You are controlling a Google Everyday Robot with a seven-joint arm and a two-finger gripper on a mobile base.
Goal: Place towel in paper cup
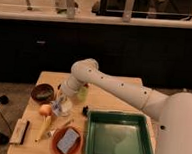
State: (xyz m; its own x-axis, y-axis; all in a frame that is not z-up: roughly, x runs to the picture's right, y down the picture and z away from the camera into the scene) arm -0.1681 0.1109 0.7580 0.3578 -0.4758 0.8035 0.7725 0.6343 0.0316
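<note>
My gripper [62, 103] hangs low over the left middle of the wooden table [113, 95], at the end of the white arm that reaches in from the right. A pale, whitish crumpled thing [63, 108], which looks like the towel, sits right at the gripper; I cannot tell whether it is held. A pale yellow-green cup [82, 93] stands upright just right of and behind the gripper, partly hidden by the arm.
A dark bowl [42, 92] is left of the gripper and an orange [46, 109] sits beside it. In front lie a yellow banana [43, 128], a brush [19, 131] and a red plate [55, 138] with a blue-grey sponge [68, 141]. A green tray [92, 139] fills the front right.
</note>
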